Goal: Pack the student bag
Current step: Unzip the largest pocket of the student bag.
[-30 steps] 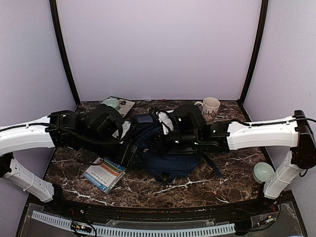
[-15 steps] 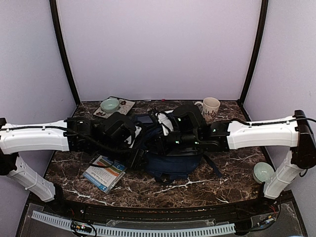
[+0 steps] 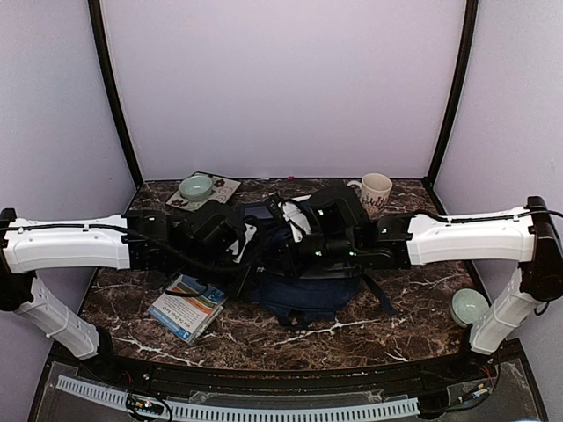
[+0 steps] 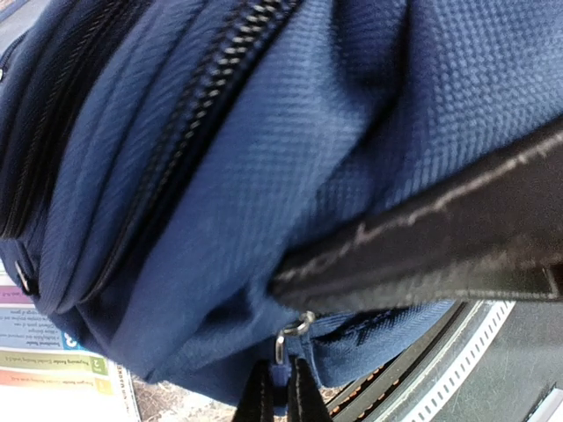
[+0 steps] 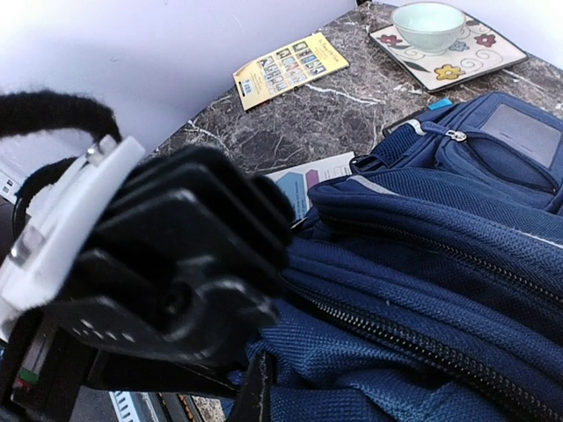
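The student bag [image 3: 303, 286], a navy-blue backpack, lies in the middle of the table between both arms. In the left wrist view its fabric [image 4: 290, 158] and a zipper fill the frame. My left gripper [image 4: 281, 397] is shut on a blue zipper pull tab hanging from a small metal ring [image 4: 295, 332] at the bag's lower edge. My right gripper [image 5: 262, 396] is shut on a fold of the bag's fabric [image 5: 422, 264] beside a zipper; only one dark finger shows. The left gripper's black body [image 5: 176, 264] sits right in front of it.
A colourful booklet [image 3: 186, 309] lies at the bag's left front. At the back left a patterned plate [image 3: 220, 186] holds a pale green bowl [image 3: 195, 186], and a mug [image 3: 376, 192] stands at the back right. Another pale bowl [image 3: 469, 305] sits by the right arm's base. A yellow booklet [image 5: 290, 66] lies farther off.
My left arm has moved right up to the bag and its gripper has closed on the zipper pull tab. The right arm and the bag have stayed put.
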